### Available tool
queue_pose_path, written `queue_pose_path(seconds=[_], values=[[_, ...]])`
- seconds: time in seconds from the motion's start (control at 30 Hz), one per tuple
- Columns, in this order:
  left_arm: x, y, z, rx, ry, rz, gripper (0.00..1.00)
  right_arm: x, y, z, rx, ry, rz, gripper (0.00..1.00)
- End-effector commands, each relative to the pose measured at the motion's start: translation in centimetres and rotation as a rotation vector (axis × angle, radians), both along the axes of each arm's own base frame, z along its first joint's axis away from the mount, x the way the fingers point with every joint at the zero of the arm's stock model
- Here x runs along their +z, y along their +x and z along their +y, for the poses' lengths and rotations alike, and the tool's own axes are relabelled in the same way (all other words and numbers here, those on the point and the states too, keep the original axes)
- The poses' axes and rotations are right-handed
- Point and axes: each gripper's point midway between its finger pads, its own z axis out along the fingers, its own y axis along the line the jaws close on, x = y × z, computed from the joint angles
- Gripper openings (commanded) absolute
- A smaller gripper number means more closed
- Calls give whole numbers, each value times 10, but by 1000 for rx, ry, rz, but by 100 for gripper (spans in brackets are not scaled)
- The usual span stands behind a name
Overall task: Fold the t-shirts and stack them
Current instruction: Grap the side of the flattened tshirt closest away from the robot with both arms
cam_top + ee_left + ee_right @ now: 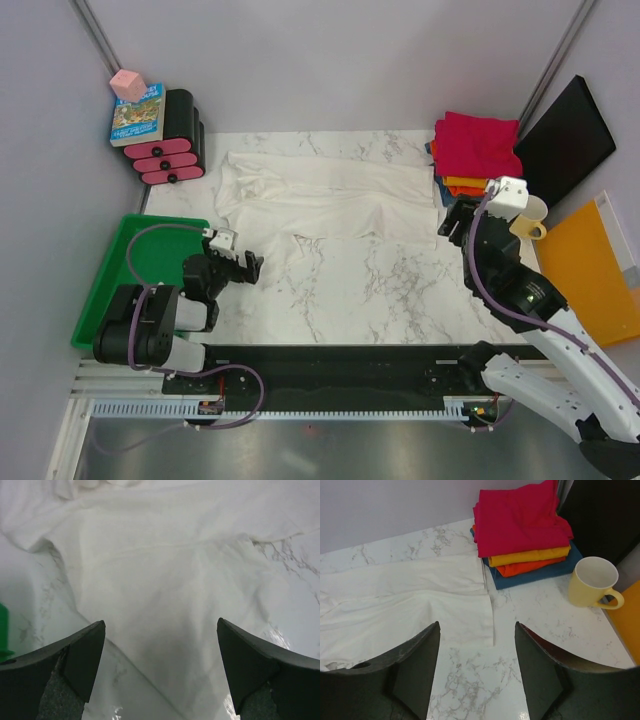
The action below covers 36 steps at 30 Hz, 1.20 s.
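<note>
A large off-white t-shirt (320, 195) lies spread, partly folded lengthwise, across the far half of the marble table. It also shows in the left wrist view (165, 570) and the right wrist view (405, 605). A stack of folded tees, magenta (478, 143) on top of orange (530, 562) and dark blue (540, 572), sits at the far right. My left gripper (245, 265) is open and empty, near the shirt's near-left part. My right gripper (455, 218) is open and empty, just by the shirt's right edge and in front of the stack.
A yellow mug (530, 217) stands right of my right gripper. A green tray (110, 280) lies at the left edge. A black and pink drawer unit (175, 140) with a book stands far left. An orange-yellow board (590, 265) and a black panel (565, 130) are at the right.
</note>
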Motion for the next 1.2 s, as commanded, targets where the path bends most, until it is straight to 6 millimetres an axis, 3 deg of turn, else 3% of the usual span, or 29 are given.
queue_pose_path(seconds=[0.0, 0.03, 0.23, 0.33, 0.4, 0.53, 0.67, 0.9, 1.07, 1.1, 1.17], values=[[64, 55, 36, 243, 32, -210, 100, -3, 4, -3, -39, -54, 43, 70], [64, 57, 44, 290, 23, -197, 100, -2, 7, -1, -36, -65, 42, 70], [65, 56, 43, 284, 21, -212, 100, -6, 30, 10, -31, -143, 15, 76], [61, 56, 43, 285, 24, -197, 100, -18, 47, 17, -67, -177, 29, 81], [62, 56, 43, 286, 22, -200, 100, -38, 60, 22, -108, -193, 56, 82], [62, 56, 43, 284, 23, -202, 100, -56, 78, 36, -145, -116, 47, 82], [62, 56, 43, 286, 23, -202, 100, -69, 80, 45, -110, -48, 28, 80], [63, 56, 43, 287, 22, -203, 100, -69, 82, 68, 9, -67, 142, 84], [61, 57, 43, 272, 19, -195, 100, -65, 66, 57, 24, -98, 161, 87], [60, 56, 43, 269, 20, -186, 100, -66, 62, 53, 24, -109, 172, 98], [65, 59, 41, 260, 17, -204, 100, -67, 55, 54, 65, -100, 174, 98]])
